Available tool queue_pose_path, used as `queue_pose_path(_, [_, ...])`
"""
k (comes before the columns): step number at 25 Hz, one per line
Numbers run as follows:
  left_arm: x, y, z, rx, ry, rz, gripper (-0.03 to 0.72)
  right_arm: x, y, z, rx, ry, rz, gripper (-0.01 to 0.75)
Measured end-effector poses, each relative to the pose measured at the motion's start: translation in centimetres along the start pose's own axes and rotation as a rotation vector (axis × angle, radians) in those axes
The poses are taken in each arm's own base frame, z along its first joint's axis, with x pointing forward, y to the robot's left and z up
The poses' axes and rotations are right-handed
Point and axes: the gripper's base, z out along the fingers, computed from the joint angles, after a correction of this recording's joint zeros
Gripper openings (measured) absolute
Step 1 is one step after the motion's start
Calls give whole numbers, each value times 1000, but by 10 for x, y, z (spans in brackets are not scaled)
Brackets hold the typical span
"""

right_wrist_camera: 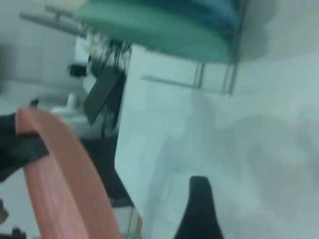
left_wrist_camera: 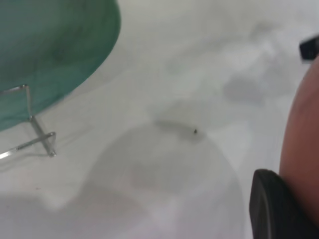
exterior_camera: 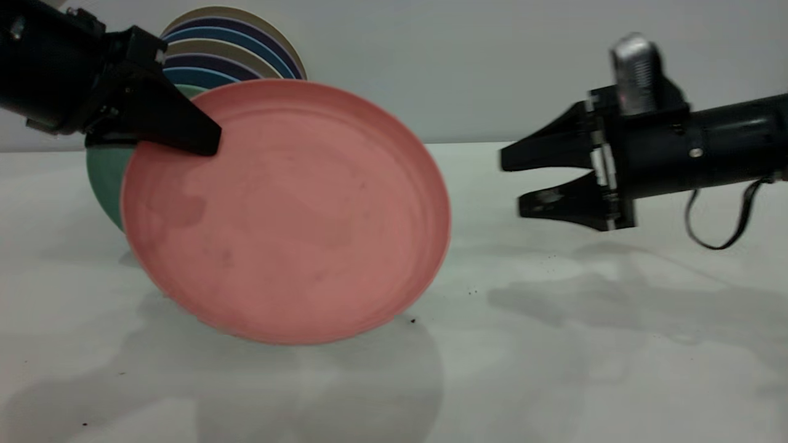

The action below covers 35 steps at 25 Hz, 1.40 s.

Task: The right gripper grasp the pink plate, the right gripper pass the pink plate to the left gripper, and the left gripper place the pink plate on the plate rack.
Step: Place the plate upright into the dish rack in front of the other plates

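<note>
**Operator:** Status of the current step, working from the left side across?

**Technician:** The left gripper (exterior_camera: 206, 143) pinches the upper-left rim of the pink plate (exterior_camera: 289, 212), holding it tilted on edge just above the table (exterior_camera: 554, 369). Directly behind it stands the teal-green plate (exterior_camera: 108, 175), with a row of further plates (exterior_camera: 237, 52) behind that. The plate rack (left_wrist_camera: 37, 132) shows in the left wrist view beneath the teal-green plate. At the right, the right gripper (exterior_camera: 511, 184) hangs clear of the pink plate with its jaws spread and nothing between them. Judged from this, the handover is complete and placement on the rack remains.

**Operator:** Procedure for a good placement?

**Technician:** Keep the pinch firm on the rim. Turn the plate more nearly upright and parallel to the teal-green plate. Align its lower edge with a free slot in front of that plate, then lower it between the loops. Release only once the wire bears the weight. The right arm should stay out of the path.

**Operator:** Material notes?

**Technician:** The pink plate is round and matte, with a shallow raised rim and faint scuffs; it is probably light rigid plastic, so it may pivot in a one-point pinch. The rack is thin, shiny silver wire, likely slippery against a smooth rim. The table is smooth, pale and slightly reflective.
</note>
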Motion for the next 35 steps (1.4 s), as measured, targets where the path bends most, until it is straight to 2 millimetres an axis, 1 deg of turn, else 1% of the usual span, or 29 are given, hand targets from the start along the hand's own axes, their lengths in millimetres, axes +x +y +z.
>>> queue_pose_path(5, [-10,0,-4,-24,21,69,41,-3,-10,-19,28,-9,33,571])
queue_pose_path(8, [-11,0,-5,-27,23,73,41,-5,-15,-27,39,-16,46,560])
queue_pose_path(13, [-10,1,-5,-40,44,115,41,-3,-16,-30,49,8,41,557])
queue_pose_path(17, [-10,4,-6,-65,75,233,41,1,-17,-30,59,46,25,555])
queue_pose_path(21, [-25,4,-13,-92,96,381,41,7,-19,-30,78,109,19,545])
queue_pose_path(24, [-38,2,-21,-107,132,508,41,12,-23,-31,122,170,27,518])
queue_pose_path(30, [-64,6,-41,-212,233,876,41,19,-32,-34,228,243,47,455])
queue_pose_path(33, [-81,7,-48,-295,189,1055,41,19,-32,-35,232,245,51,444])
queue_pose_path(35, [-90,8,-49,-346,155,1171,41,19,-32,-35,234,246,50,443])
